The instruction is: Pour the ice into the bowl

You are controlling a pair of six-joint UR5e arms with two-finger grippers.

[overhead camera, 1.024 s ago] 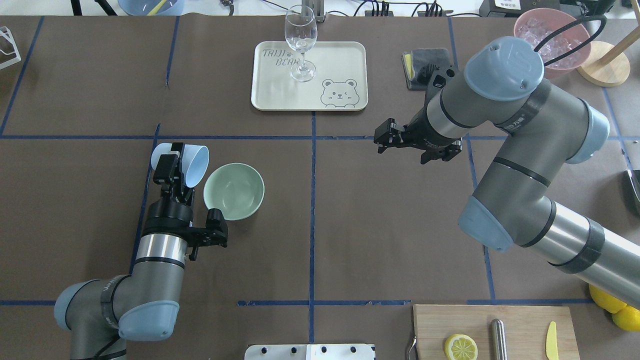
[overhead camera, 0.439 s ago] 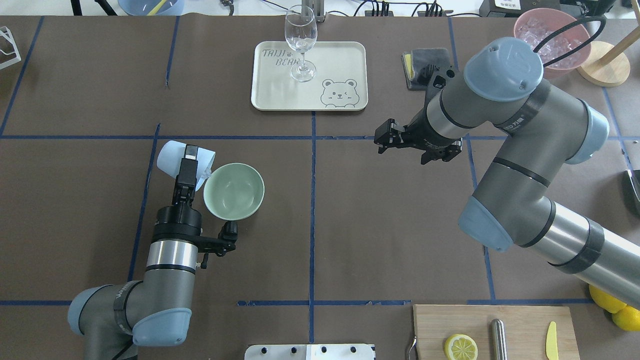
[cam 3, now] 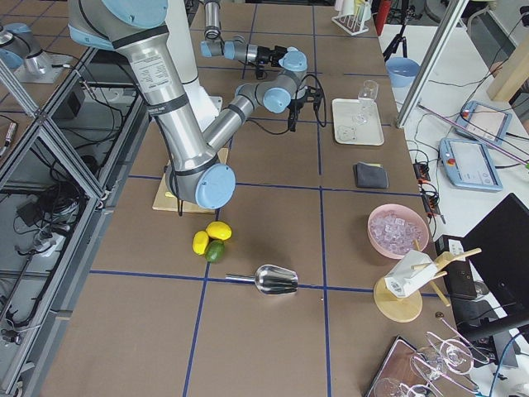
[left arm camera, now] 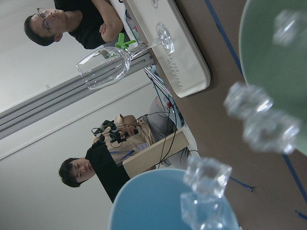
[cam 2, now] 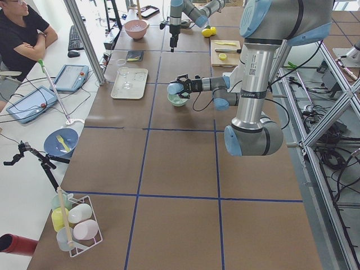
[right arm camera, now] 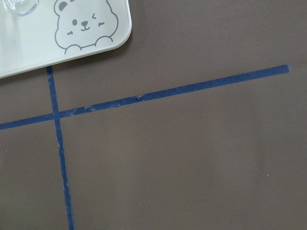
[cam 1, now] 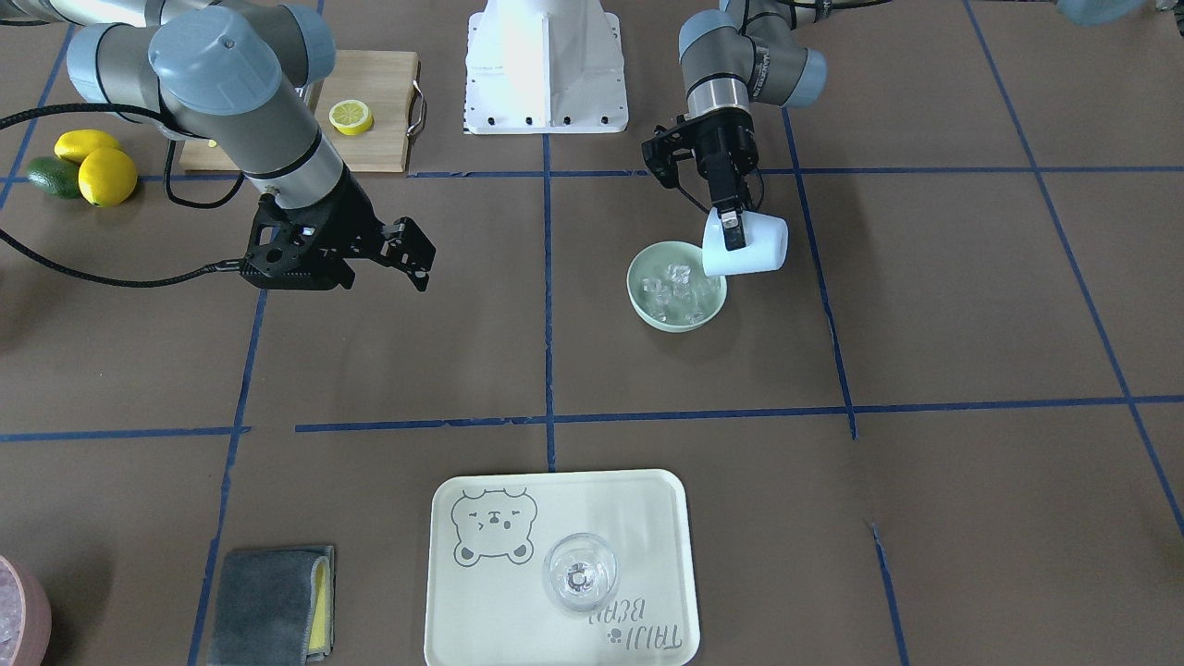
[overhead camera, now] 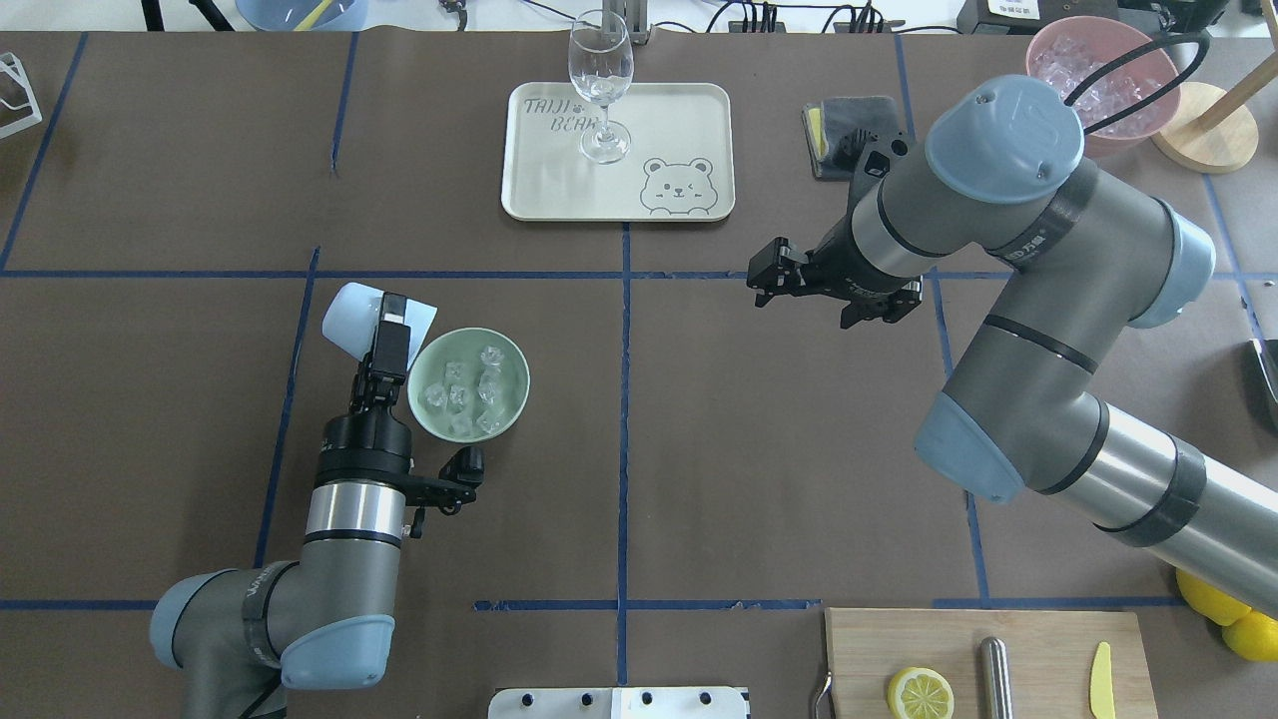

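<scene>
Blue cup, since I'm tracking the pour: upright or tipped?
Tipped: the blue cup lies sideways in the left pincer, mouth at the bowl's rim, ice in the bowl.

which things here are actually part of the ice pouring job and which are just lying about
In the job:
ice, in the green bowl
blue cup, tipped over the bowl
left gripper, shut on the cup

Lying about:
tray with wine glass
pink bowl
grey cloth
cutting board with lemon slice
right gripper, open, holding nothing
</scene>
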